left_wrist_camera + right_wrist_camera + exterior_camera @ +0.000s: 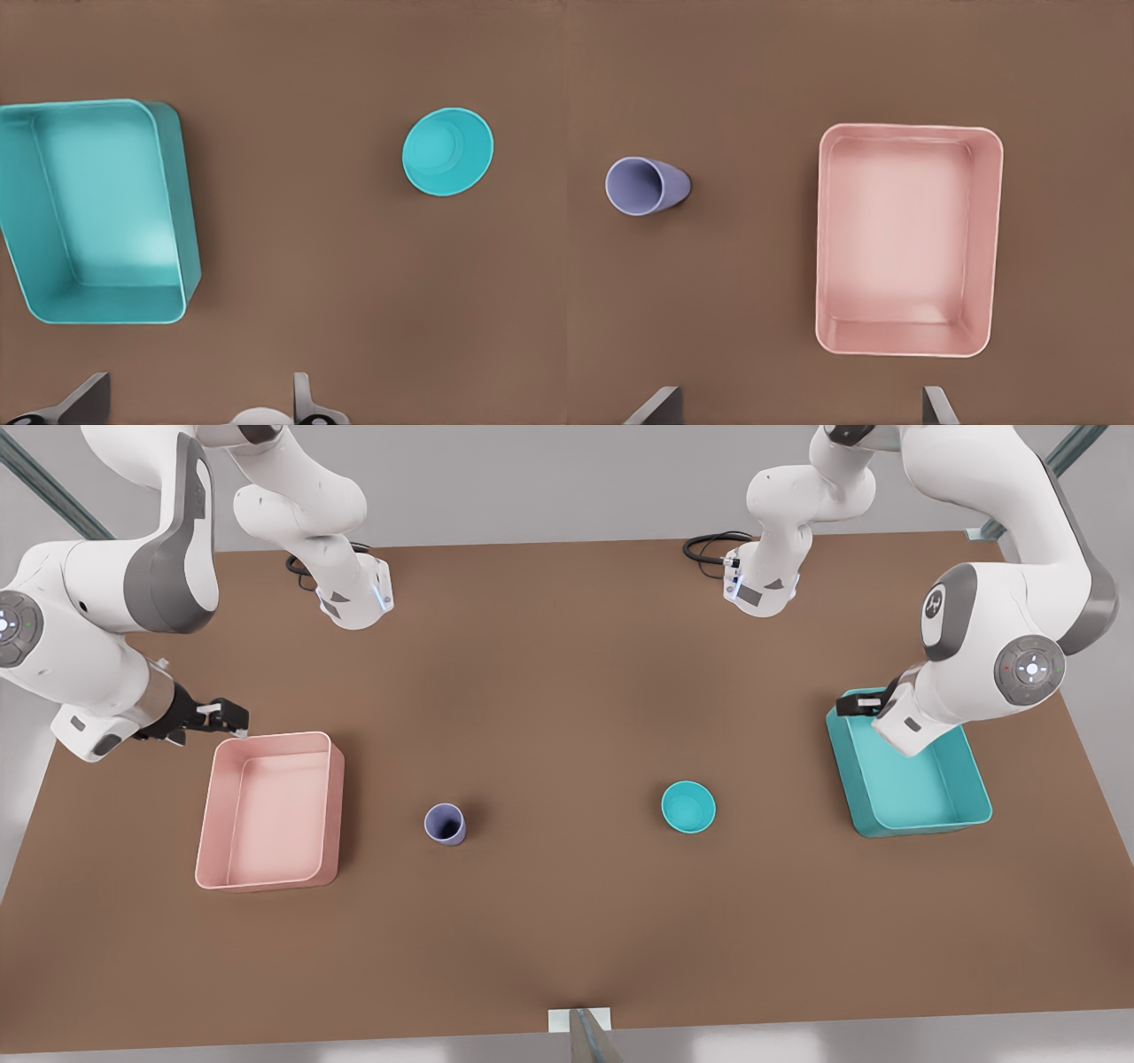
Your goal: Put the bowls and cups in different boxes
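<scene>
Nothing's picked up yet: cup [445,824] and bowl [688,807] sit on the table [567,921] between the pink box [270,811] and teal box [908,766]. Left gripper [858,707] hangs over the teal box, right gripper [223,717] by the pink one, both spread wide and empty. My worry: that narrow cup tipping if a finger clips its rim

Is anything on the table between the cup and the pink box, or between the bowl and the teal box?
Nothing visible. Bare table lies between the cup and the pink box, and between the bowl and the teal box. The right gripper is open by the pink box's far corner; the left gripper, open, hangs over the teal box.
</scene>
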Robot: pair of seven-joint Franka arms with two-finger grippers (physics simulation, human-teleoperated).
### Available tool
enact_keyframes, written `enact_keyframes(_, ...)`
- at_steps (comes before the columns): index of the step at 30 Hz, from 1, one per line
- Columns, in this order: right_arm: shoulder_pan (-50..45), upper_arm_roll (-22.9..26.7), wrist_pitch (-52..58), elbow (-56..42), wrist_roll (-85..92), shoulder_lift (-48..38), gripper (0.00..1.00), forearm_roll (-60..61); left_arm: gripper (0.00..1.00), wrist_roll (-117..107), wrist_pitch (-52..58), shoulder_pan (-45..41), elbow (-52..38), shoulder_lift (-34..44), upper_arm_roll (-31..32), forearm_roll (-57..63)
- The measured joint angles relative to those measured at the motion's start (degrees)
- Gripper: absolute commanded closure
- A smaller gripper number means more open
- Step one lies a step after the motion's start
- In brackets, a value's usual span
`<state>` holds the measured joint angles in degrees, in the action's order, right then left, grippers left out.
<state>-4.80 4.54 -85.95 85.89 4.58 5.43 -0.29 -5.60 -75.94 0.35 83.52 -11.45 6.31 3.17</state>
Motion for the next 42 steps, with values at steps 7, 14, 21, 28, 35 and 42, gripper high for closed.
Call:
enact_keyframes(7, -7.38, -0.30, -6.78, -3.78, 0.41, 15.69, 0.00, -0.49, 0.00, -0.96, -7.14, -5.55, -10.39, -22.55, -0.06, -2.25)
enact_keyframes(14, -14.07, -0.42, -19.58, -3.68, -2.37, 28.96, 0.00, 1.26, 0.00, -2.89, -23.66, -6.59, -5.85, -33.13, 1.99, -6.87)
enact_keyframes(21, -15.44, -0.46, -28.61, -0.44, -6.06, 30.43, 0.00, 4.84, 0.00, -1.54, -32.50, -6.79, 1.44, -31.43, 3.69, -12.98)
enact_keyframes(28, -16.68, -0.50, -31.92, 3.20, -8.56, 30.02, 0.00, 5.26, 0.39, 0.21, -36.07, -6.78, 2.31, -35.04, 4.56, -14.05)
enact_keyframes(35, -17.36, -0.50, -34.91, 7.20, -10.24, 30.40, 0.00, 5.31, 0.79, 1.78, -36.61, -6.67, 1.96, -34.78, 4.58, -13.90)
enact_keyframes(42, -17.99, -0.50, -38.75, 7.82, -11.38, 32.46, 0.00, 5.25, 0.79, 2.74, -27.09, -6.41, -2.16, -24.47, -11.40, -13.02)
